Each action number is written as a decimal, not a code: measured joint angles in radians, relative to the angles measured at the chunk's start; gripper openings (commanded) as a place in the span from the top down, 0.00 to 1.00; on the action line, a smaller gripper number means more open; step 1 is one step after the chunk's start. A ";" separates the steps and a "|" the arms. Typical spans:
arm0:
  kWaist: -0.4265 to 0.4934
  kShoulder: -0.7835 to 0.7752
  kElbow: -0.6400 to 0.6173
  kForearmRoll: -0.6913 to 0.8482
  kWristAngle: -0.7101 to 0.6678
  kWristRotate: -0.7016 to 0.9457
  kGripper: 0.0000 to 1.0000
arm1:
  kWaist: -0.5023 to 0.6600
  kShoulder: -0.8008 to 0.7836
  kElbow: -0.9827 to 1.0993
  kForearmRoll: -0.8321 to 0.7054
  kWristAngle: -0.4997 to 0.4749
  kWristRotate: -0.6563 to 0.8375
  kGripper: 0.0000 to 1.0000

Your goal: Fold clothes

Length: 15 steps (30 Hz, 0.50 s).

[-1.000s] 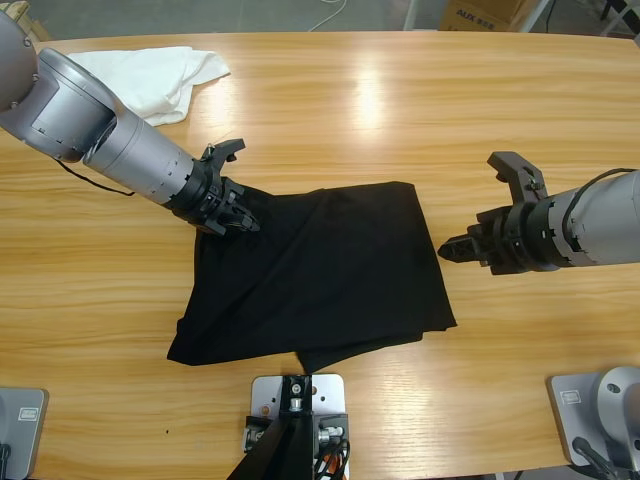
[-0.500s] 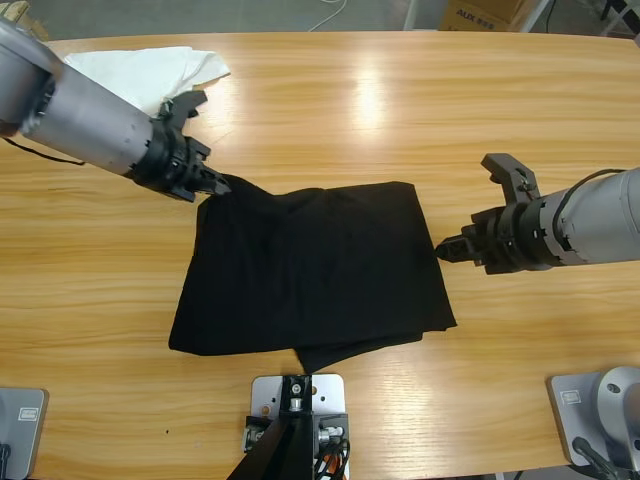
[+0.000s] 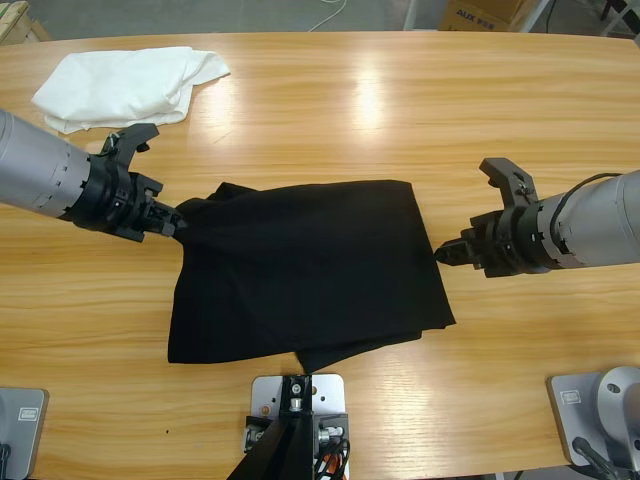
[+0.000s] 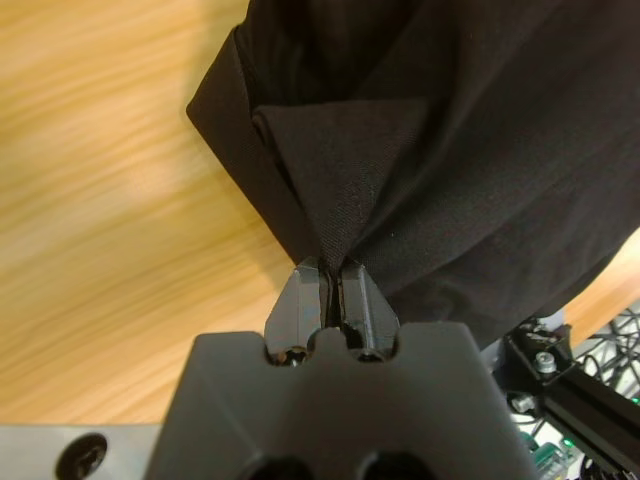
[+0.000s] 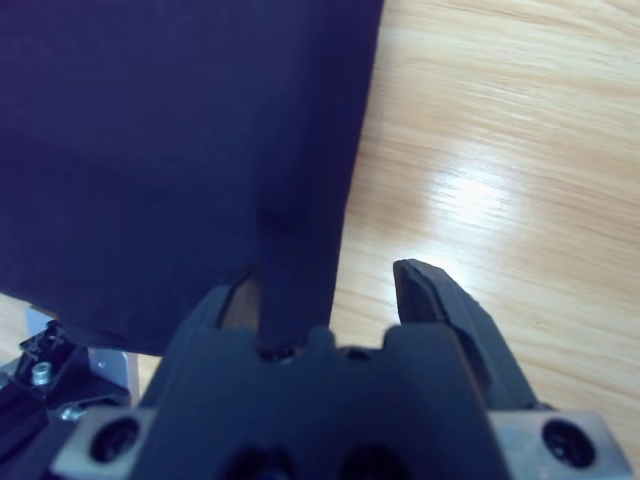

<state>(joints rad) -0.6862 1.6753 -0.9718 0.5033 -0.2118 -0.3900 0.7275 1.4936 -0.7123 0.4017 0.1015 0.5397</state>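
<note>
On table [image 3: 330, 120], mid-front: black T-shirt [image 3: 310, 270], folded into a rough rectangle, lying flat except at its upper-left corner.

At that corner: left gripper [image 3: 172, 224], coming in from the left edge, jaws pinched tight on a peaked fold of the black fabric. Seen in left wrist view too: left gripper [image 4: 330, 290] closed on T-shirt [image 4: 420, 150], cloth pulled into a ridge rising from the jaw tips, wood grain to the left.

At the shirt's right edge, about mid-height: right gripper [image 3: 470, 215], coming in from the right, jaws spread wide. Wrist camera bracket raised well clear of the table, one jaw tip touching the hem. Right wrist view: right gripper [image 5: 330, 285] with the T-shirt [image 5: 180, 150] edge lying between the jaws, against the left one, right jaw standing apart over bare wood. Not clamped.

Far left corner of table: white garment [image 3: 125, 82], crumpled, well apart from the shirt and just beyond the left arm.
</note>
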 measured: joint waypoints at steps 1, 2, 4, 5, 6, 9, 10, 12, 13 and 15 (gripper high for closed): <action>0.000 -0.001 0.004 0.001 0.002 -0.001 1.00 | 0.000 0.000 0.002 0.000 0.000 0.000 0.46; 0.000 -0.001 0.005 0.002 0.005 -0.001 1.00 | 0.000 0.000 0.003 0.000 0.000 0.000 0.46; 0.001 -0.001 0.005 0.002 0.011 -0.002 0.95 | 0.000 0.000 0.007 0.000 0.002 0.000 0.46; 0.003 -0.001 0.004 0.002 0.013 -0.002 0.57 | 0.000 0.000 0.008 0.000 0.004 0.000 0.46; 0.007 -0.001 0.001 0.002 0.013 -0.002 0.28 | 0.000 0.000 0.010 0.000 0.007 0.000 0.46; 0.029 -0.001 -0.015 0.015 0.027 -0.008 0.01 | 0.000 0.000 0.011 -0.001 0.019 0.000 0.46; 0.036 -0.001 -0.024 0.037 0.054 -0.014 0.00 | 0.000 0.000 0.011 -0.002 0.021 0.000 0.46; 0.057 -0.001 -0.040 0.102 0.128 -0.023 0.00 | 0.000 0.000 0.011 -0.004 0.025 0.000 0.46; 0.079 -0.002 -0.047 0.138 0.171 -0.023 0.00 | 0.000 0.000 0.011 -0.005 0.026 0.000 0.46; 0.150 -0.012 -0.058 0.218 0.250 -0.024 0.00 | 0.000 0.000 0.013 -0.005 0.028 0.000 0.45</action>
<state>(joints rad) -0.5366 1.6638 -1.0300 0.7209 0.0382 -0.4143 0.7275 1.4935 -0.6990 0.3969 0.1296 0.5397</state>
